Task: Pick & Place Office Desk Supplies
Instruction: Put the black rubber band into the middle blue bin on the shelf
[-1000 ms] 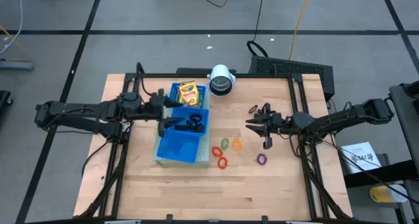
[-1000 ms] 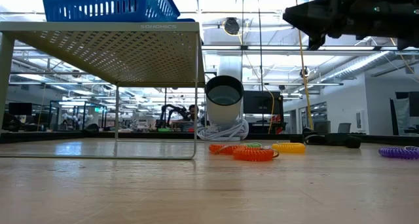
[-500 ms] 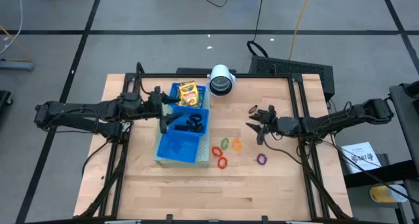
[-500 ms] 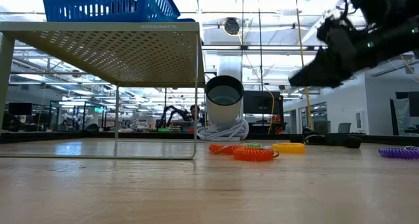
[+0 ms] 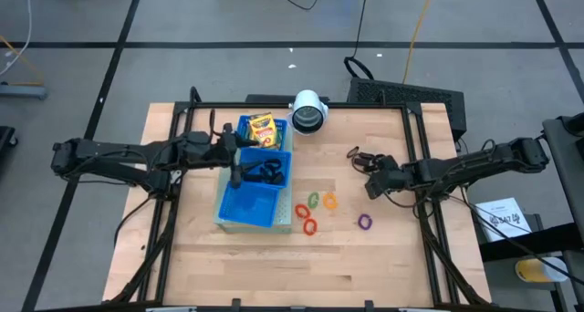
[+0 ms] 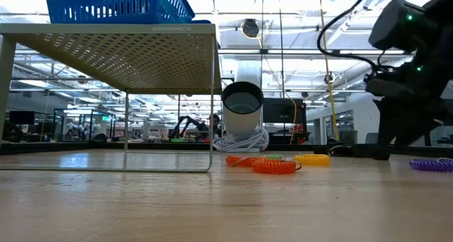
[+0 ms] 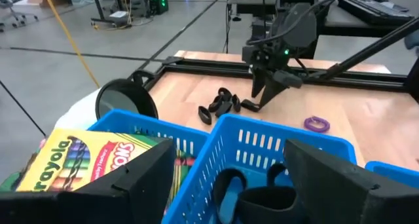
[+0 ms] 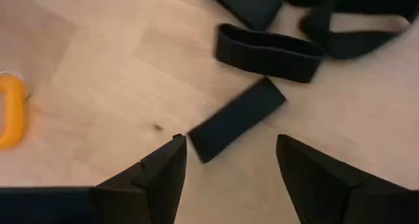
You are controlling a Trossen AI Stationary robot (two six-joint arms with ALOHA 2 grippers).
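Right gripper [image 5: 371,179] is low over the table [image 5: 401,248], jaws spread wide with nothing between them; in the right wrist view the open fingers [image 8: 150,178] bracket a flat black strap loop [image 8: 237,119] lying on the wood, not touching it. More black strap loops lie just beyond in a loose cluster. Left gripper [image 5: 239,162] hangs over the blue tray [image 5: 248,205], jaws parted, empty. Crayon box [image 5: 262,130] sits in the tray's far compartment; black strap loops lie in the middle one. Red ring [image 5: 308,227], second red ring [image 5: 301,211], green ring [image 5: 314,200] and orange ring [image 5: 329,202] lie near the tray; purple ring [image 5: 365,222] lies apart, nearer the right gripper. White cylinder [image 5: 308,111] stands at the table's far edge.
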